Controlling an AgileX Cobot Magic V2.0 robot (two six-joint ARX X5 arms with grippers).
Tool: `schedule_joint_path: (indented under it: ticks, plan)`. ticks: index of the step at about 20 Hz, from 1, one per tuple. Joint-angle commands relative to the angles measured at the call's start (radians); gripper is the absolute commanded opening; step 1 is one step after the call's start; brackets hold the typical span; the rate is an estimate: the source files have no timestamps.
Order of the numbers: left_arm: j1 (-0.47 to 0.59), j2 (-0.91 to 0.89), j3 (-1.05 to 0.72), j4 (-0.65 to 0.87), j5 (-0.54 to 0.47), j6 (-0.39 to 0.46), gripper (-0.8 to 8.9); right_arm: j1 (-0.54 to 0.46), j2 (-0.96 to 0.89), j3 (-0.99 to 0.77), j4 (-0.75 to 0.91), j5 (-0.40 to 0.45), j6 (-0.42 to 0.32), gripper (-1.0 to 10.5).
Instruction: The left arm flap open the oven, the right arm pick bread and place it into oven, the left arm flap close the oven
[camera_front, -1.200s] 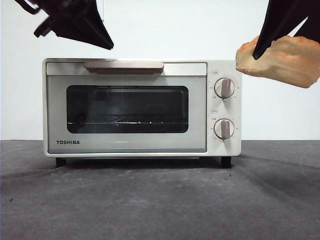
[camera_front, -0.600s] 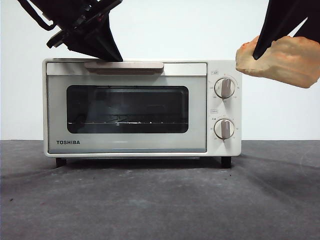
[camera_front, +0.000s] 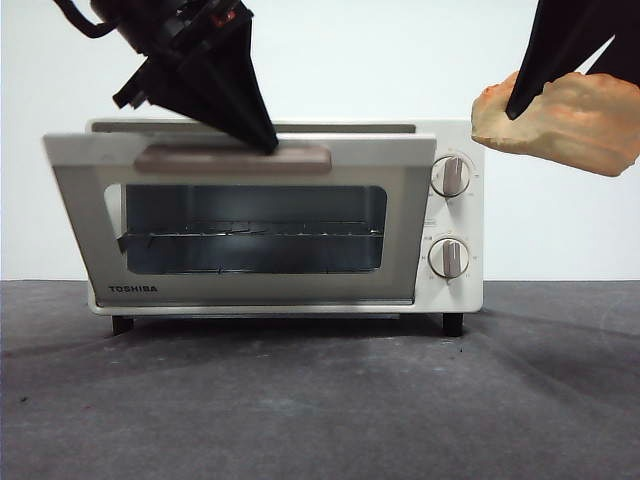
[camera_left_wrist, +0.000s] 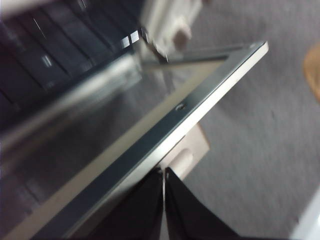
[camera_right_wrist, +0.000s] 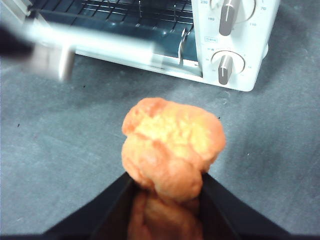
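Observation:
The cream-white oven (camera_front: 455, 292) stands on the table with its glass door (camera_front: 400, 230) tilted partly open toward the front. My left gripper (camera_front: 264, 146) comes down from the upper left, jaws shut together, its tip on the door's top edge at the beige handle (camera_front: 232, 159). The left wrist view shows the tip (camera_left_wrist: 164, 172) against the door edge (camera_left_wrist: 210, 97) beside the handle (camera_left_wrist: 189, 152). My right gripper (camera_front: 560, 95) is shut on the golden-orange bread (camera_front: 570, 125) and holds it in the air right of the oven. The bread (camera_right_wrist: 172, 142) sits between its jaws (camera_right_wrist: 166, 176).
The wire rack (camera_front: 250, 232) shows through the glass, and the right wrist view shows it in the open gap (camera_right_wrist: 135, 10). Two round knobs (camera_front: 452, 176) (camera_front: 448, 258) are on the oven's right side. The table is covered by a dark grey cloth (camera_front: 320, 400).
My left gripper moved down and right onto the handle, and the door swung from shut to partly open. The right gripper and bread have not moved.

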Motion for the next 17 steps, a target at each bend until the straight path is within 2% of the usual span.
schedule_joint_path:
  ticks: [1, 10, 17]
  plan:
    - [-0.026, 0.036, -0.008, -0.068, -0.037, 0.001, 0.16, 0.010, 0.004, 0.017, 0.007, 0.004, -0.016, 1.6]
    - [-0.079, 0.036, -0.008, -0.205, -0.037, -0.014, 0.16, 0.010, 0.004, 0.017, 0.007, 0.003, -0.035, 1.6]
    - [-0.042, 0.011, -0.008, -0.183, -0.037, -0.025, 0.16, 0.010, 0.006, 0.017, 0.007, -0.001, -0.035, 1.6]
